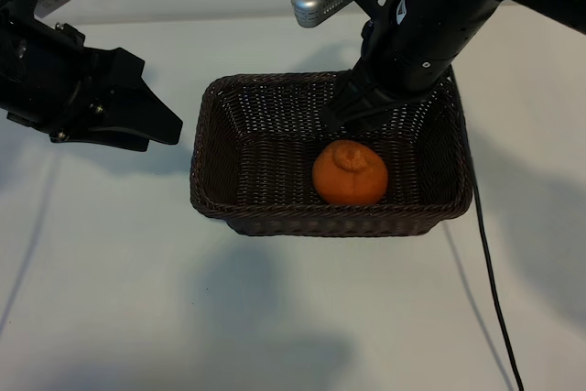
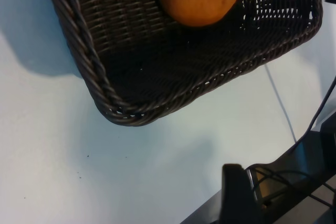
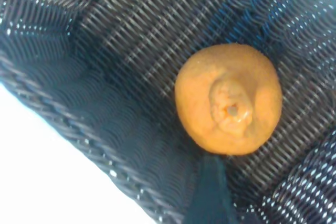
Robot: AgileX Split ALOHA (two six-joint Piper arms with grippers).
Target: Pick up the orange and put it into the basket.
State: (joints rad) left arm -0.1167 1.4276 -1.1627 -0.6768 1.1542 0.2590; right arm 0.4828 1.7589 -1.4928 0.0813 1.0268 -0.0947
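Counting what lies on the white table [image 1: 119,272], one orange [image 1: 350,172] and one basket [image 1: 212,171] are in sight, with two arms, one at each side. The orange rests on the woven floor of the basket, nearer the front wall and somewhat toward the right end, touching nothing but the wicker. It is nearly round, so it has no clear long axis; its raised knob points upward, tilted a little off centre. The basket's long axis runs left to right across the table in the exterior view, with its braided rim unbroken all round and its rounded corners visible. The right hand [image 1: 352,109] hangs above the basket over the rear part, just behind the orange and apart from it; its fingers stand spread and have hold of nothing. In the right wrist view the orange [image 3: 228,106] shows knob up on the weave, with one dark fingertip [image 3: 211,192] just beside it. The left hand [image 1: 151,116] hovers above the table to the left of the basket, well clear of the rim, its fingers partly spread and empty. A black cable [image 1: 485,272] trails over the table at the basket's right end.
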